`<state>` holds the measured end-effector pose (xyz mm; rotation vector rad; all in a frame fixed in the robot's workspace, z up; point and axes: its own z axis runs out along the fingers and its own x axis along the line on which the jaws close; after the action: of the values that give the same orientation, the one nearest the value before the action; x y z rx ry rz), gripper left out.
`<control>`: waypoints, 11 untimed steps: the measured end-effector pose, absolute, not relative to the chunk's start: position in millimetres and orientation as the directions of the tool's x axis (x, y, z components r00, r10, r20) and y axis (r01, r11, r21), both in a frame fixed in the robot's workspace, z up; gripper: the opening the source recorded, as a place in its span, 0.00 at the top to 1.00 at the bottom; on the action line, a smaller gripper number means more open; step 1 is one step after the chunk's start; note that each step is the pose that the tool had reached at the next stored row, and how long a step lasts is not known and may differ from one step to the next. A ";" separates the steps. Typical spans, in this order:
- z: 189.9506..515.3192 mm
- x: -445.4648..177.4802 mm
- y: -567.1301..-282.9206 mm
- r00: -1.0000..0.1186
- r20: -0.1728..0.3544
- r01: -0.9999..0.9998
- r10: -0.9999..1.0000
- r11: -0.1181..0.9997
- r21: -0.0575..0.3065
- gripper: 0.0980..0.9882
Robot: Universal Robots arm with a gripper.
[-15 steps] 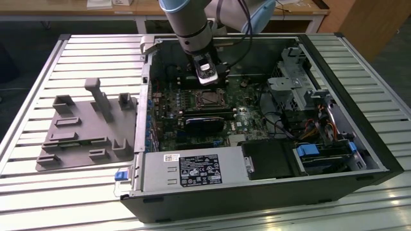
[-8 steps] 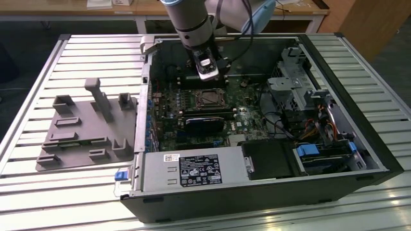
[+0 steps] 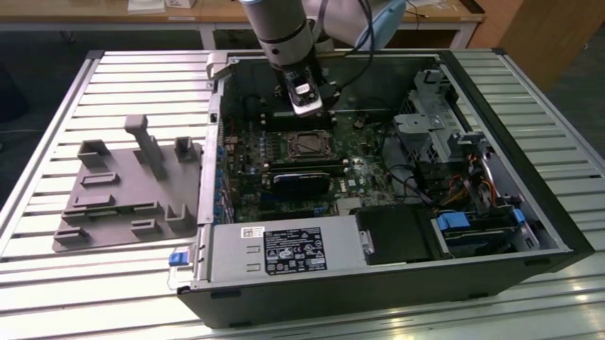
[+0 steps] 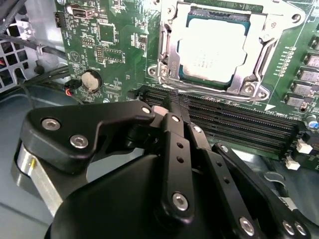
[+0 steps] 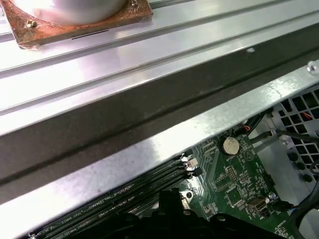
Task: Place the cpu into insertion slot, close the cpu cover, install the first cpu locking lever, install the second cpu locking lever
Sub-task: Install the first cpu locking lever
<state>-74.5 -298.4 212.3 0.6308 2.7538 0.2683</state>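
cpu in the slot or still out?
In. The cpu lies flat inside the insertion slot, with the cpu cover framing its silver top.

In the second wrist view the black linked gripper hides the lower motherboard, and its fingertips lie together over the black memory slots. Glare washes out the silver square cpu, blurring its surface. The silvery cpu cover frame is cut off by the picture's edge. In the exterior view the square insertion slot is too small to tell its contents, and the arm hides the case's far wall.
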 end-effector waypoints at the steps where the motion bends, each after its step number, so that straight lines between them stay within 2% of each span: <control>1: 212.3 -74.4 -298.4 -0.858 -0.249 0.393 0.450 0.886 0.246 1.00; 3: 212.2 -74.0 -298.4 -0.859 -0.246 0.394 0.450 0.886 0.244 1.00; 11: 211.4 -70.0 -298.5 -0.879 -0.160 0.417 0.449 0.887 0.196 1.00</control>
<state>-70.0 -298.5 211.4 0.6620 2.8549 0.2302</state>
